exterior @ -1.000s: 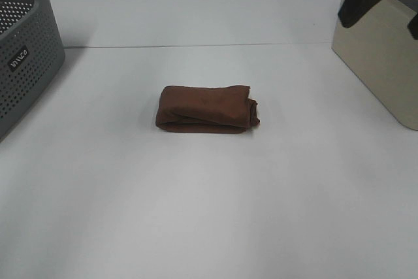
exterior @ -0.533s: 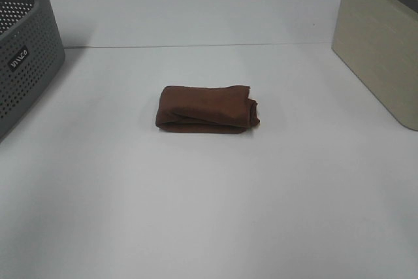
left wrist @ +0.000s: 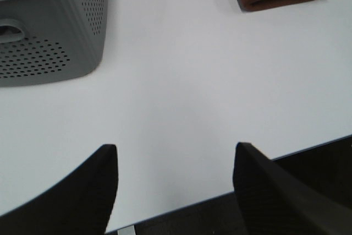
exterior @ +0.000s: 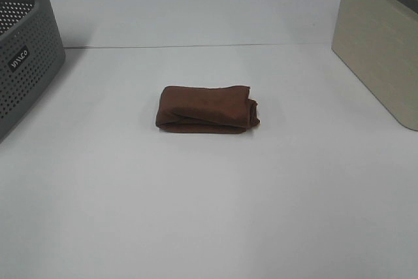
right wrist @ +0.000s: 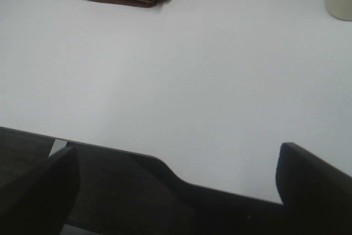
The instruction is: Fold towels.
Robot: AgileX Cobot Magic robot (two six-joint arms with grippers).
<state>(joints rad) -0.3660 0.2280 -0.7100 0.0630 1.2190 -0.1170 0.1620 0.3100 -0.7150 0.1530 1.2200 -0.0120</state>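
- White table [exterior: 209,213], grey basket [exterior: 26,63] at its left edge, beige bin [exterior: 382,50] at its right.
- Folded towel [exterior: 206,109] lies mid-table, long axis running left-right, bunched end pointing right, well ahead of both claws.
- Left claw [left wrist: 173,185] part open and right claw [right wrist: 176,185] wide open, empty, at the table's near edge.

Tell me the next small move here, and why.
Probably none beyond holding both arms back: the brown towel already lies folded into a compact bundle on the white table, and the left gripper and right gripper hang open at the table's near edge, holding nothing.
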